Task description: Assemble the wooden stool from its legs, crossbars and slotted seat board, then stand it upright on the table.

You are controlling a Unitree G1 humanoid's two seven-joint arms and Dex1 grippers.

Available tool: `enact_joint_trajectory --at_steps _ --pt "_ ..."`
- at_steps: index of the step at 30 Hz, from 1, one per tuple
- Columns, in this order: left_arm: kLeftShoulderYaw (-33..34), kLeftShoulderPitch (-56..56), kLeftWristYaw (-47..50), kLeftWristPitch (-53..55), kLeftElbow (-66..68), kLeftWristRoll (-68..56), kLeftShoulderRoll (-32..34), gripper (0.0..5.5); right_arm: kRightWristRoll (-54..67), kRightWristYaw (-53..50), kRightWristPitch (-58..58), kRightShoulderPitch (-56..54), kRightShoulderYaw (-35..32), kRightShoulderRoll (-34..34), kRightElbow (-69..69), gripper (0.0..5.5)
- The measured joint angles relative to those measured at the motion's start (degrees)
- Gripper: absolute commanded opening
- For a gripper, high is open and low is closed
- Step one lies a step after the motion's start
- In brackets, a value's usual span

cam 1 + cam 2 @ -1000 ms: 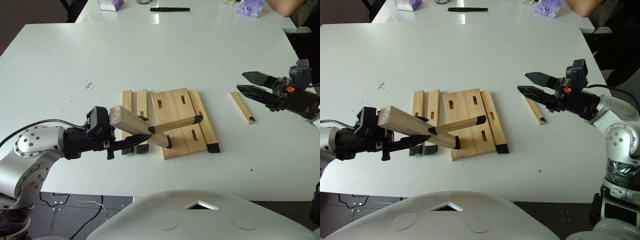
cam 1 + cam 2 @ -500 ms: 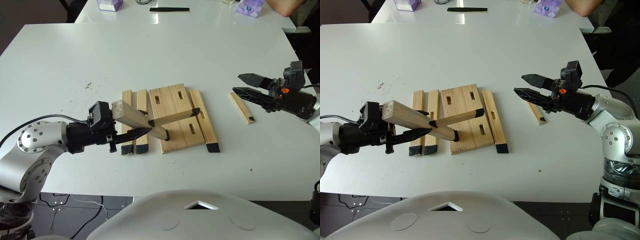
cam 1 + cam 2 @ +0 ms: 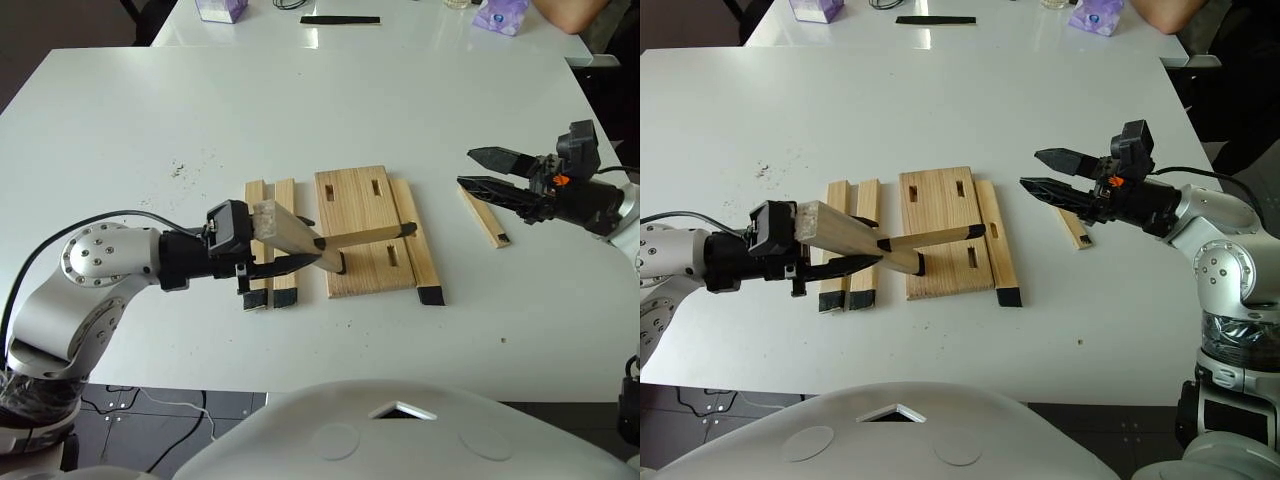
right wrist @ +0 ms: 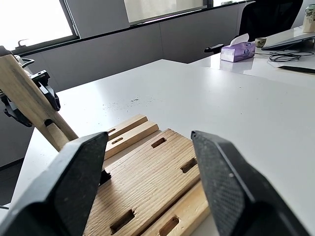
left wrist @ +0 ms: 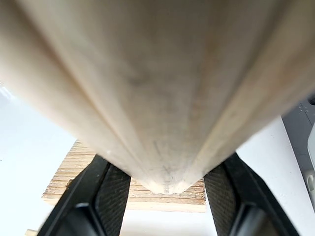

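L gripper (image 3: 272,267) clamps a tilted leg (image 3: 290,232) w/ crossbar (image 3: 365,237) attached, its lower end at the slotted seat board (image 3: 358,200) lying flat on the counter (image 3: 300,110), prob. to seat it in a slot; R gripper (image 3: 466,168), jaws wide, hovers beside a loose crossbar (image 3: 485,218), likely the next pick.

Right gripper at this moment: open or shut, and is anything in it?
Open and empty. The right gripper has its fingers spread wide, and between them only the seat board lying on the table farther off is visible.
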Motion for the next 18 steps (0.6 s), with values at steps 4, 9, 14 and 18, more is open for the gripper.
enact_joint_trajectory --at_steps 4,9,14,18 --pt "-3.14 -5.32 -2.52 0.59 3.0 0.41 0.98 2.04 0.01 -0.03 0.0 0.08 0.21 0.26 -0.52 3.1" --pt "-9.03 -14.17 -7.63 0.98 10.61 1.55 1.1 2.04 -0.03 -0.17 -0.01 0.06 0.87 0.62 -0.8 3.1" --pt "-11.61 -17.17 -7.71 0.85 11.18 4.32 1.09 2.04 -0.02 -0.63 -0.01 0.11 1.88 1.44 -1.33 3.1" --pt "-11.66 -15.3 -5.68 0.48 9.06 4.66 1.11 2.04 -0.02 -1.07 -0.03 0.32 1.9 1.61 -1.57 3.1"
